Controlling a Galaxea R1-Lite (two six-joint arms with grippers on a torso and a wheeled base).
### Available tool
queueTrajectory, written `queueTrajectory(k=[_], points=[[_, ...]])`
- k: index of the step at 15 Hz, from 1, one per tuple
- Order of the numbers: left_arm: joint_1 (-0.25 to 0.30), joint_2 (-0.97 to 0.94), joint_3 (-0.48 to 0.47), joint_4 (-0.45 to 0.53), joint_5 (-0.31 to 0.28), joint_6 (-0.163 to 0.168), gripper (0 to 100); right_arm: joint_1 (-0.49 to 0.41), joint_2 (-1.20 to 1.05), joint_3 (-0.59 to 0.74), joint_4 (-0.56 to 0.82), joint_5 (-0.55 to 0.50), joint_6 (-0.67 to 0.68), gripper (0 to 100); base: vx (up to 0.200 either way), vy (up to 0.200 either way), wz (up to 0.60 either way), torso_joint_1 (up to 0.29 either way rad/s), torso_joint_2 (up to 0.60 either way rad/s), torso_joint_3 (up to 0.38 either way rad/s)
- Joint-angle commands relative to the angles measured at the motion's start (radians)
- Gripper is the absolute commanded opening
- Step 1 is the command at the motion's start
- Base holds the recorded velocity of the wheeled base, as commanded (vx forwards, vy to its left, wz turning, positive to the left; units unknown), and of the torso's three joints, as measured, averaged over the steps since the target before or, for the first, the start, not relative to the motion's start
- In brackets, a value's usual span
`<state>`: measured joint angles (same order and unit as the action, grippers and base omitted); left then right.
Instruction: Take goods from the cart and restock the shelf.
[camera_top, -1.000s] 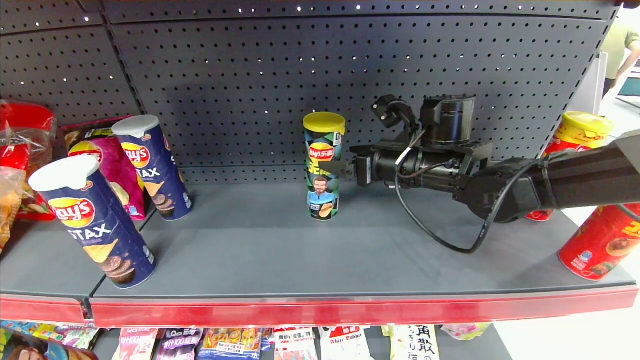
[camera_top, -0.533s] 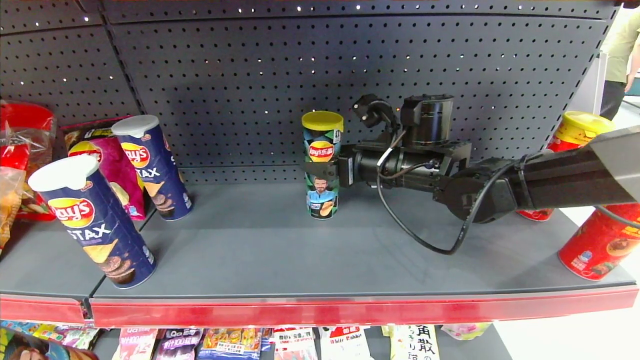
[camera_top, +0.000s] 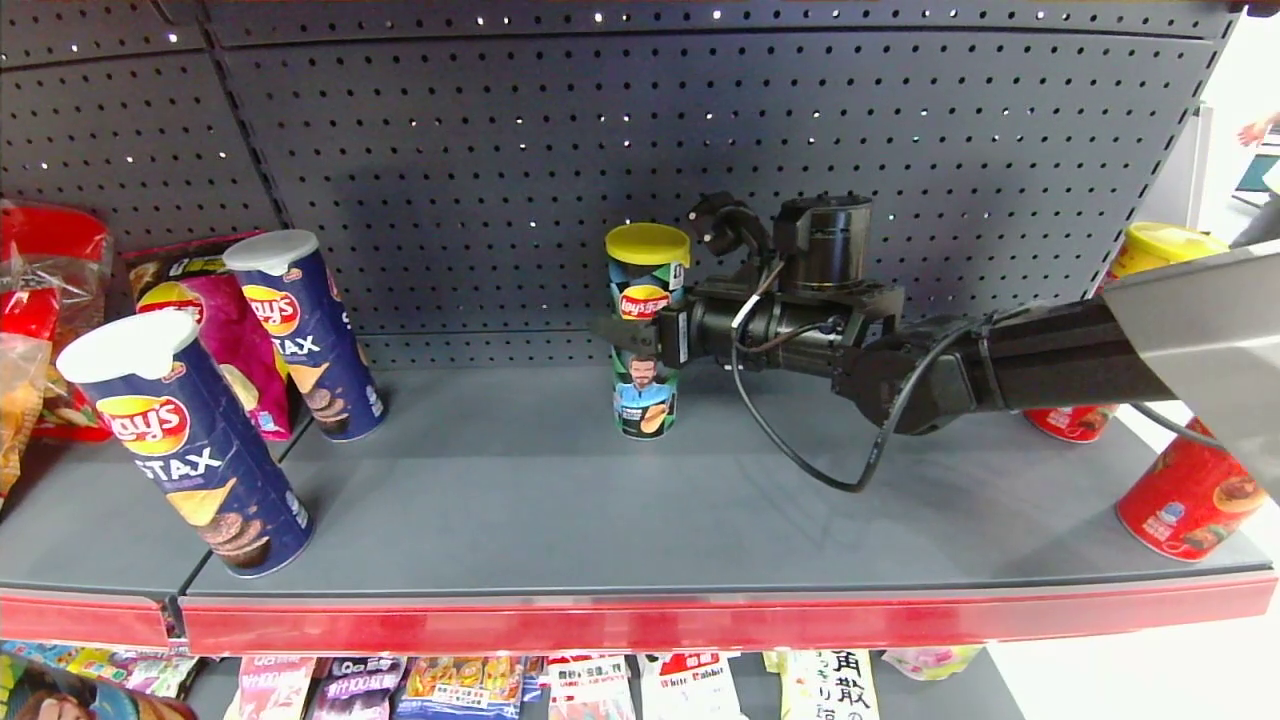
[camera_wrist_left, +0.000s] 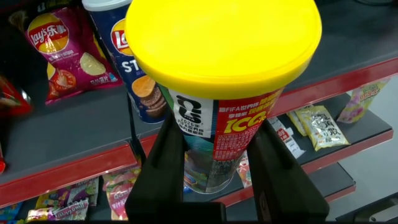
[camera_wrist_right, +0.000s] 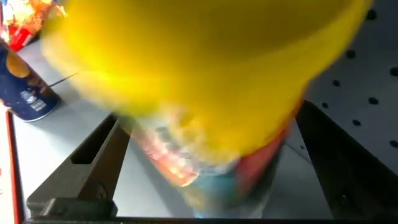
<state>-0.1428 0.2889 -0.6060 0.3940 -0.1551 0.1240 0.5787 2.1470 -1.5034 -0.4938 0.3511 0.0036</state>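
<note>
Over the last second the right arm had slid in from the right along the shelf (camera_top: 560, 500). The right end effector (camera_top: 632, 336) had reached the standing can (camera_top: 645, 400). Now its fingers were spread to either side of that can's middle, and the can itself had not shifted. From the right wrist, slivers of shelf showed between the can and the dark fingers (camera_wrist_right: 81, 174), so they straddled it without clearly pressing. The can stood upright with its yellow lid on, close to the perforated back panel (camera_top: 600, 130).

The left end effector (camera_wrist_left: 217, 149) pinched the held can (camera_wrist_left: 224, 62), a second yellow-lidded one. A finger lay against each side below its closed lid.

Well to the left of the standing can stood a blue can (camera_top: 305, 330) with a white lid, and a magenta chip bag (camera_top: 225, 330) was just beyond it. A nearer blue can (camera_top: 185, 450) stood farther left, toward the shelf's front edge. Well to the right were a red can (camera_top: 1190, 495) and a yellow-lidded red can (camera_top: 1165, 250). Below the standing can, snack packets (camera_top: 460, 685) lined the lower shelf.
</note>
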Motion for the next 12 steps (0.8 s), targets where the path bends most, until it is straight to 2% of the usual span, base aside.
queueTrajectory(k=[1,3,4,12], points=[[0.000,0.003,0.002,0.000,0.000,0.000,0,0.000,0.019,-0.028,0.001,0.000,-0.001,100,0.000,0.000,0.00,0.000,0.00,0.000],[0.000,0.003,0.002,0.000,0.000,0.000,0,0.000,0.025,-0.046,0.003,0.000,-0.001,100,0.000,0.000,0.00,0.000,0.00,0.000],[0.000,0.004,0.002,0.000,0.000,0.000,0,-0.002,0.027,-0.046,0.003,-0.001,-0.001,0,0.000,0.000,0.00,0.000,0.00,0.000],[0.000,0.001,0.002,0.000,0.000,0.000,0,0.010,0.002,-0.029,0.003,-0.034,-0.001,0,0.000,0.000,0.00,0.000,0.00,0.000]])
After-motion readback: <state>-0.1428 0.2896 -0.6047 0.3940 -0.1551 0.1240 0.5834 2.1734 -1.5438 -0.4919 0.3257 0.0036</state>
